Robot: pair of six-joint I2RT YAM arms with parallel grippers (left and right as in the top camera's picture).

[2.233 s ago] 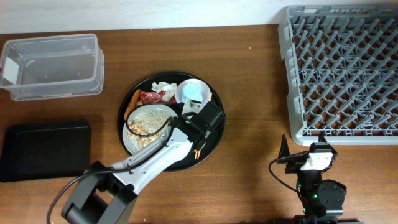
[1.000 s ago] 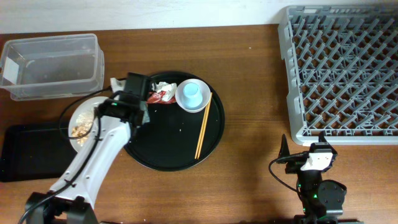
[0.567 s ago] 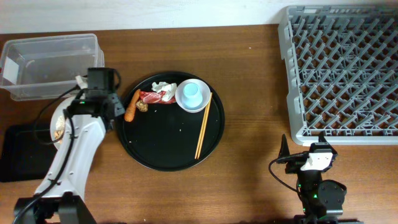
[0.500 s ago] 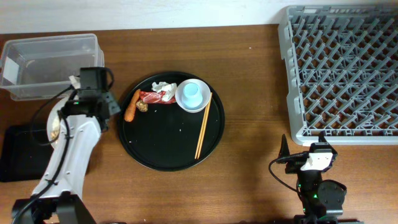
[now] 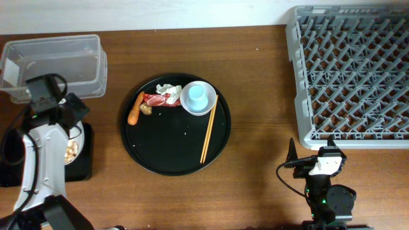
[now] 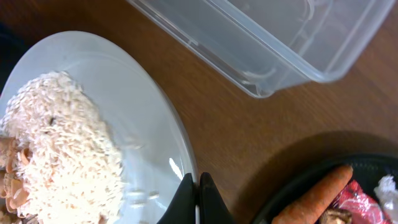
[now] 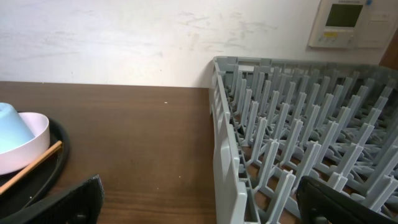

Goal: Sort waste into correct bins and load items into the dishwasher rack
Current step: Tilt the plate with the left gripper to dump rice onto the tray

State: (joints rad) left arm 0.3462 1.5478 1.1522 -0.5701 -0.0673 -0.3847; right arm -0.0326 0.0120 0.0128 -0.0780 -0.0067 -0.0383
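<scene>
Your left gripper (image 6: 197,186) is pinched nearly closed on the rim of the white plate (image 6: 134,106). The left wrist view shows that grip, plus the rice (image 6: 68,155) heaped on the plate and the brownish scraps (image 6: 7,177) at its edge. Overhead, your left arm hides most of the plate. A sliver shows over the right end of the flat black tray (image 5: 16,156), just below the clear tub (image 5: 54,64), and you can't tell if the plate touches that tray. Overhead alone gives you the whole round black tray (image 5: 169,144) mid-bench (image 5: 262,96). The carrot (image 5: 134,110) lies at its left rim, with the red wrapper (image 5: 153,99) and white tissue (image 5: 168,89) just beside it. The light blue cup (image 5: 196,96) sits in the small white bowl (image 5: 208,106), and the chopsticks (image 5: 209,129) lie down the tray's right side. The dishwasher rack (image 5: 297,83) stands far right, well apart from the tray. Your right gripper (image 7: 199,199) is spread wide and holds nothing. Its wrist view shows the rack pegs side-on and part of the bowl and cup at left.
</scene>
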